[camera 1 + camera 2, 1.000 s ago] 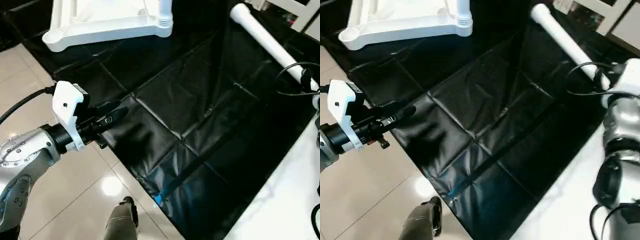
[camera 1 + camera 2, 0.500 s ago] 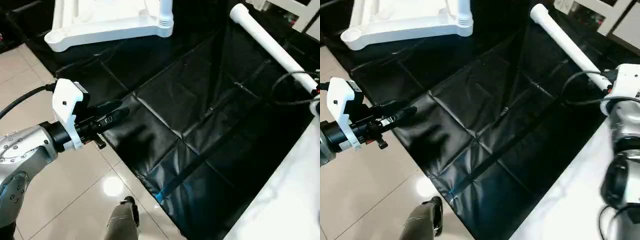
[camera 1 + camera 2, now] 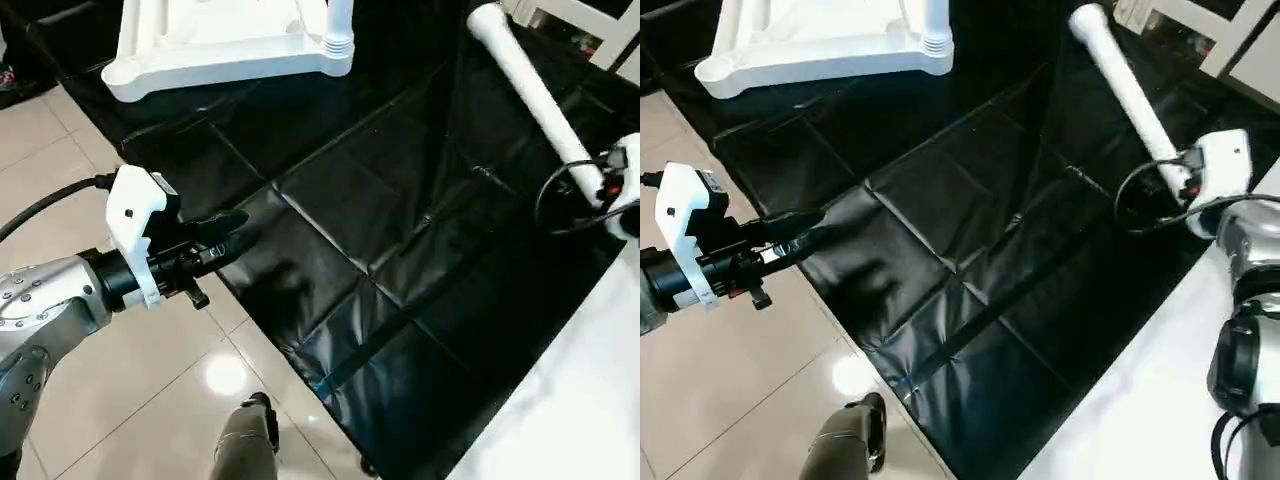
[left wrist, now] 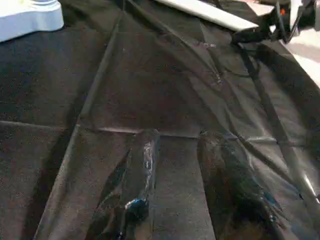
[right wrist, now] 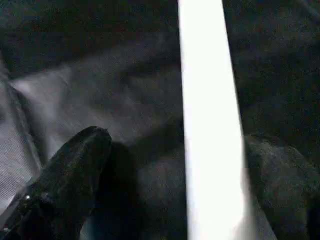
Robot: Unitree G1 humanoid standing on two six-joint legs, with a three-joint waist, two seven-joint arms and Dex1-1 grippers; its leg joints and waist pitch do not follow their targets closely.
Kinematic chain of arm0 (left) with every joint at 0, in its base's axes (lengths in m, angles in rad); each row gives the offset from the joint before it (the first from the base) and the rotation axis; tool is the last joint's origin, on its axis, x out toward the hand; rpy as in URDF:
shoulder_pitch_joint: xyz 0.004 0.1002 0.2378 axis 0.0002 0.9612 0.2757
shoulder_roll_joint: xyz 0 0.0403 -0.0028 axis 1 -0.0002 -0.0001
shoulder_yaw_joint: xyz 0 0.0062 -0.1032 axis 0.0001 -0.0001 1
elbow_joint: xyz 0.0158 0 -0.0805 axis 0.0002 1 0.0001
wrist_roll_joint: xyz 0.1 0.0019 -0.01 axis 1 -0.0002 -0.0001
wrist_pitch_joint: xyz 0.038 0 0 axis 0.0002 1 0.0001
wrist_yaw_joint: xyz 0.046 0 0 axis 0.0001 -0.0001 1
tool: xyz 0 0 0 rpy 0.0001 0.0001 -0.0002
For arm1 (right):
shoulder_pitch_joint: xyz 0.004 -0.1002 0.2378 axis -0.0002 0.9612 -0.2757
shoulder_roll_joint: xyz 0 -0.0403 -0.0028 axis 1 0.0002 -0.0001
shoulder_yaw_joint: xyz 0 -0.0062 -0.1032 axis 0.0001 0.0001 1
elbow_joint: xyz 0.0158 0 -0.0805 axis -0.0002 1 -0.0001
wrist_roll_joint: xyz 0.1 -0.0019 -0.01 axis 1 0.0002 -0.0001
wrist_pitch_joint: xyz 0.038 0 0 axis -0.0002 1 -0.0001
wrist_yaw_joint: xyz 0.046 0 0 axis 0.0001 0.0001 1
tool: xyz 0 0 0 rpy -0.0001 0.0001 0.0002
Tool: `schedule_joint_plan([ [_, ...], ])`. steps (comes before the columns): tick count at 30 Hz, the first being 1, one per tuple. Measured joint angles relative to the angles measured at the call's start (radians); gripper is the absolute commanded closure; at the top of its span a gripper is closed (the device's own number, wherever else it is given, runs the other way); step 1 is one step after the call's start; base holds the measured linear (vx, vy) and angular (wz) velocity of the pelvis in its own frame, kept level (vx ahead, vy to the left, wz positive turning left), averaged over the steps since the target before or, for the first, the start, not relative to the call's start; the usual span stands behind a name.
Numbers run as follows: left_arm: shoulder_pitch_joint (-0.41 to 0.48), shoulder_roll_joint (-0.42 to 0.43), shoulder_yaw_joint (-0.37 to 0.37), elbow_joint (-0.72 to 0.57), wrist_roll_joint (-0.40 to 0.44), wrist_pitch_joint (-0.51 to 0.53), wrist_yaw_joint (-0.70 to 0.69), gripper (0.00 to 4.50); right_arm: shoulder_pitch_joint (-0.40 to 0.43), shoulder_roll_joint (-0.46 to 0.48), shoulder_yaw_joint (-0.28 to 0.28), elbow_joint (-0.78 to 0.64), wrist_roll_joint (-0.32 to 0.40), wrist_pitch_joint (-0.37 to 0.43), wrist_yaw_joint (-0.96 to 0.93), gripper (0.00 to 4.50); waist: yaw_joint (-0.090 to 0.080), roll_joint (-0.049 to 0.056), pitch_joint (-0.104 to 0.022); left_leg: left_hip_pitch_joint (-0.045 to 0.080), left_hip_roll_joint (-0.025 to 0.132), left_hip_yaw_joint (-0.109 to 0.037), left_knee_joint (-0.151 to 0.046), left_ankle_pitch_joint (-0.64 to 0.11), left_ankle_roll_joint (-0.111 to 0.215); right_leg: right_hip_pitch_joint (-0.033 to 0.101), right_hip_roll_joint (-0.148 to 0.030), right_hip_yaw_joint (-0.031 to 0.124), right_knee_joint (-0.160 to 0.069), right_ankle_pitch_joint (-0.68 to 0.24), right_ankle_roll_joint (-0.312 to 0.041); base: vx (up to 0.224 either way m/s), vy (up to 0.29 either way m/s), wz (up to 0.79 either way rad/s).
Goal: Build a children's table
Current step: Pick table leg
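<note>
Since a second ago your right claw [image 5: 165,185] has swung in over the loose leg [image 3: 1127,88], and its white wrist housing now sits at the leg's near end. That leg lies on the black sheet [image 3: 380,250], long axis running away from you and slightly toward your left. In the right wrist view the leg runs up between the spread fingers [image 5: 70,175], one on each side, not yet gripped. Your right arm is far nearer to it; I judge that closing on it is the next move.

Your left claw [image 3: 232,232] hangs over the sheet's near-left edge, partly parted and holding nothing.

Farther off sits the top [image 3: 200,50], upside down, with one leg [image 3: 340,20] standing in its near corner socket; the nearest other socket [image 3: 120,73] looks empty.
</note>
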Motion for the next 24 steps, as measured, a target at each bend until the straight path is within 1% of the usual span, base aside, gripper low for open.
schedule_joint_plan([
  [3,0.0,0.001,0.0,0.0,-0.001,0.0,0.001,2.98,-0.015,-0.001,0.013,0.0,-0.009,-0.001,0.023,0.07,0.002,0.0,0.0,0.0,0.0,0.0,-0.001,0.0,0.0,0.0,0.0,-0.001,-0.002,0.0,0.0,0.0,0.0,0.0],
  [7,0.004,0.001,0.0,0.0,-0.001,0.0,0.009,2.98,-0.014,-0.001,0.041,0.0,-0.039,0.006,0.012,0.07,0.003,-0.002,0.001,-0.001,0.0,0.0,-0.002,0.0,0.0,0.0,0.0,-0.001,-0.003,0.0,0.0,0.0,0.0,0.0],
  [10,0.004,0.001,-0.001,0.0,-0.001,0.001,0.015,2.98,-0.012,-0.001,0.052,0.0,-0.053,0.006,0.005,0.07,0.003,-0.002,0.001,-0.001,0.0,0.0,-0.002,0.0,0.0,0.0,0.0,0.0,-0.003,0.0,0.0,0.0,0.0,0.0],
  [11,0.004,0.001,-0.002,0.0,-0.001,0.001,0.02,2.98,-0.011,0.0,0.053,-0.001,-0.054,0.006,0.004,0.33,0.003,-0.002,0.001,-0.001,0.0,0.0,-0.002,0.0,0.0,0.0,0.0,-0.001,-0.003,0.0,0.0,0.0,0.0,0.0],
  [14,0.004,0.001,-0.011,-0.001,0.001,0.001,0.023,2.98,-0.01,0.001,0.056,-0.002,-0.056,0.006,0.004,0.52,0.003,-0.003,0.001,-0.001,0.0,0.0,-0.001,0.0,0.0,0.0,0.0,0.0,-0.003,0.0,0.0,0.0,0.0,0.0],
  [15,0.004,0.001,-0.011,-0.001,0.002,0.001,0.023,2.98,-0.01,0.001,0.056,-0.002,-0.056,0.007,0.003,0.52,0.003,-0.003,0.002,-0.001,0.0,0.0,-0.001,0.0,0.0,0.0,0.0,-0.001,-0.002,0.0,0.0,0.0,0.0,0.0],
  [16,0.004,0.001,-0.011,-0.002,0.002,0.001,0.024,2.98,-0.009,0.001,0.056,-0.003,-0.056,0.007,0.002,0.77,0.003,-0.003,0.002,-0.001,0.0,0.0,-0.001,0.0,0.0,0.0,0.0,-0.001,-0.002,0.0,0.0,0.0,0.0,0.0],
  [19,0.007,0.001,-0.012,-0.006,0.003,0.001,0.028,2.98,-0.008,0.001,0.056,-0.003,-0.056,0.009,0.001,0.85,0.003,-0.004,0.002,-0.001,0.0,0.0,-0.001,0.0,0.0,0.001,-0.001,0.0,-0.003,0.0,0.0,0.0,0.0,0.0],
  [21,0.011,0.001,-0.013,-0.006,0.003,0.0,0.031,2.98,-0.007,0.001,0.056,-0.004,-0.056,0.009,0.002,1.17,0.004,-0.004,0.002,-0.001,0.0,0.0,-0.001,0.0,0.0,0.001,-0.001,0.0,-0.003,0.0,0.0,0.0,0.0,0.0],
  [24,0.011,0.0,-0.023,-0.006,0.003,0.0,0.033,2.98,-0.005,0.001,0.056,-0.005,-0.056,0.009,0.002,1.3,0.004,-0.006,0.003,-0.001,0.0,0.001,-0.001,0.0,0.0,0.001,-0.001,0.0,-0.003,0.0,0.0,0.0,0.0,0.0],
])
